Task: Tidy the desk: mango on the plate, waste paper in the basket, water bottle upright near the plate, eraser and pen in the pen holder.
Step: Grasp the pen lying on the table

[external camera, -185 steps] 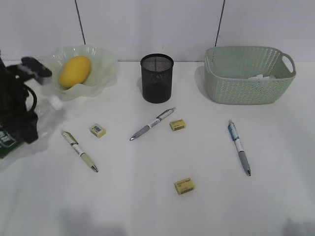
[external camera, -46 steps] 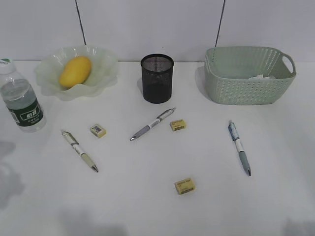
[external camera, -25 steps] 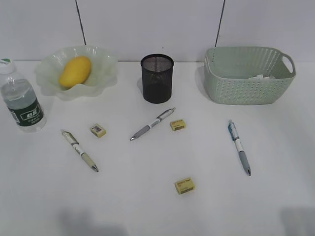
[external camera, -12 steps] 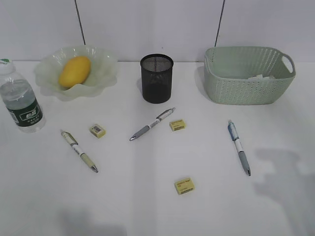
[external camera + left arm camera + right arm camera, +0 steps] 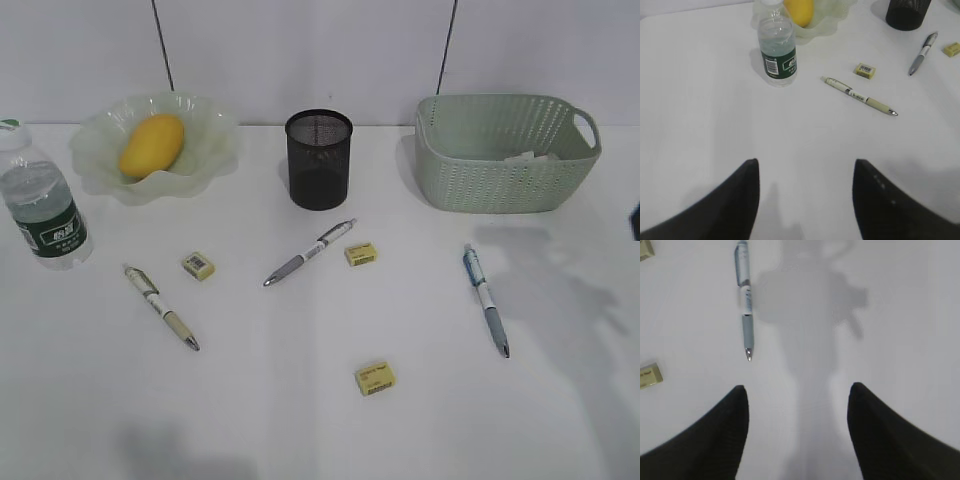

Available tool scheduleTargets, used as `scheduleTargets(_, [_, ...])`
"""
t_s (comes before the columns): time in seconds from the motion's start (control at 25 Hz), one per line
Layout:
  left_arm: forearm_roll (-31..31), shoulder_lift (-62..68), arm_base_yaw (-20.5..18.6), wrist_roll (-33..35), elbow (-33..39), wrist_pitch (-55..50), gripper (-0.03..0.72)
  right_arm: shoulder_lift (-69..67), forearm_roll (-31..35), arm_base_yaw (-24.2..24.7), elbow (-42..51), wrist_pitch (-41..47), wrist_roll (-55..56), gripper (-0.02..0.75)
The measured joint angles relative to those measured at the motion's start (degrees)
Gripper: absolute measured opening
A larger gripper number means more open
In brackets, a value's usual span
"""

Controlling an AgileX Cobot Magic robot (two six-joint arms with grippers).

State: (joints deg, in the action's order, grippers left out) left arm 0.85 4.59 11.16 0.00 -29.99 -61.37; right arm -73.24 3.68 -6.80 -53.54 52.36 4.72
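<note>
The water bottle (image 5: 43, 200) now stands upright on the desk (image 5: 300, 420) just left of the plate (image 5: 205, 140) that holds the mango (image 5: 152, 145), and the left gripper (image 5: 805, 200) that set it there has pulled back, its jaws spread and empty over bare tabletop. With the waste paper (image 5: 525, 157) already in the basket (image 5: 500, 175), what remains is the three pens and three erasers lying loose around the pen holder (image 5: 319, 160). The right gripper (image 5: 797, 435) has come in, jaws apart and empty, beside the blue pen (image 5: 744, 300), so I judge that pen to be the next pick.
</note>
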Motion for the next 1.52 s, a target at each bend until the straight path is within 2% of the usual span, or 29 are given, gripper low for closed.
scheduleTargets(0.2, [0.02,0.00,0.00,0.00,0.00,0.07,0.449,-10.27,-0.58,-5.61,-5.41,-0.33,0.81,0.495])
scheduleTargets(0.4, [0.08,0.00,0.00,0.00,0.00,0.14,0.445,-18.28,-0.58,-8.52,-8.30,-1.93,1.82,0.495])
scheduleTargets(0.76, [0.14,0.00,0.00,0.00,0.00,0.14,0.445,-28.40,-0.20,-8.94,-8.71,-6.83,1.25,0.490])
scheduleTargets(1.04, [0.14,0.00,0.00,0.00,0.00,0.19,0.445,-32.18,0.63,-9.06,-8.99,-10.62,0.73,0.435])
scheduleTargets(1.32, [0.14,0.00,0.00,0.00,0.00,0.19,0.445,-37.67,0.70,-11.77,-12.92,-11.21,0.82,0.426])
scheduleTargets(1.52, [0.14,0.00,0.00,0.00,0.00,0.19,0.445,-40.81,0.41,-12.11,-16.49,-11.09,1.23,0.380])
